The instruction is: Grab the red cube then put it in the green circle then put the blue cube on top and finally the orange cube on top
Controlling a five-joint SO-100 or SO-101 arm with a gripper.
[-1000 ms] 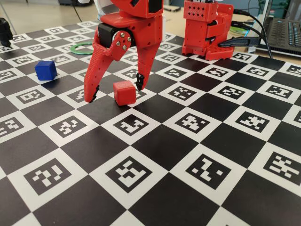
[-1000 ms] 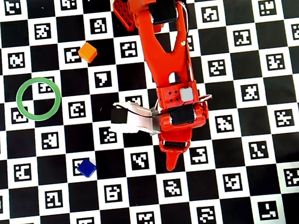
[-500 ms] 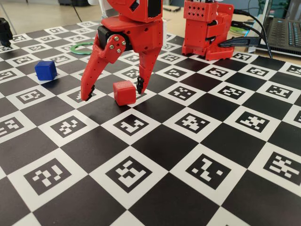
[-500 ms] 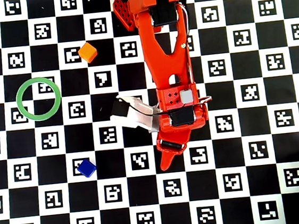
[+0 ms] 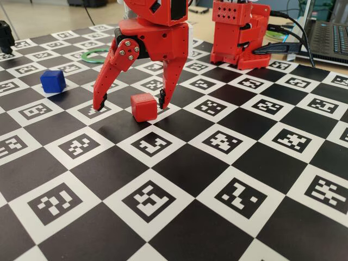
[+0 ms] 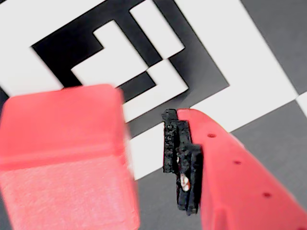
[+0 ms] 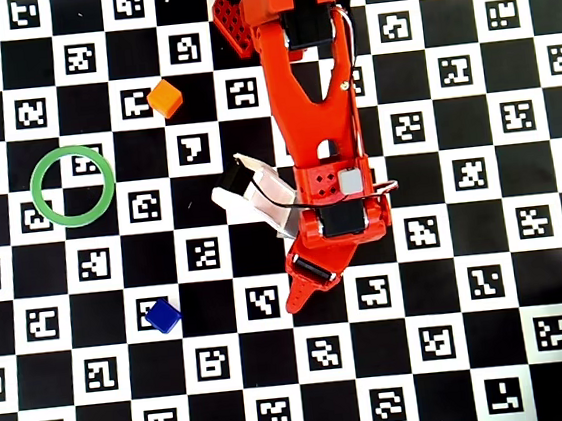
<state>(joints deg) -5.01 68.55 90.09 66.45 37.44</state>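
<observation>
The red cube [image 5: 143, 106] rests on the checkered board between the fingers of my red gripper [image 5: 130, 104], which is open wide and reaches down to the board. The cube lies nearer the right finger in the fixed view, a small gap apart. The wrist view shows the red cube [image 6: 67, 158] close up beside one black-padded fingertip [image 6: 178, 158]. From overhead the arm hides it. The blue cube [image 7: 161, 315] sits left of the gripper, the orange cube [image 7: 164, 98] farther back. The green circle [image 7: 34, 189] lies flat and empty at the left.
The arm's red base [image 5: 239, 35] stands at the back of the board with cables running right to a laptop [image 5: 329, 32]. A white camera mount [image 7: 249, 194] sticks out left of the wrist. A dark object [image 5: 5, 35] stands at the far left edge.
The left finger in the fixed view has swung further out and the wrist has turned slightly, widening the opening. The red cube and the other things have not moved.
</observation>
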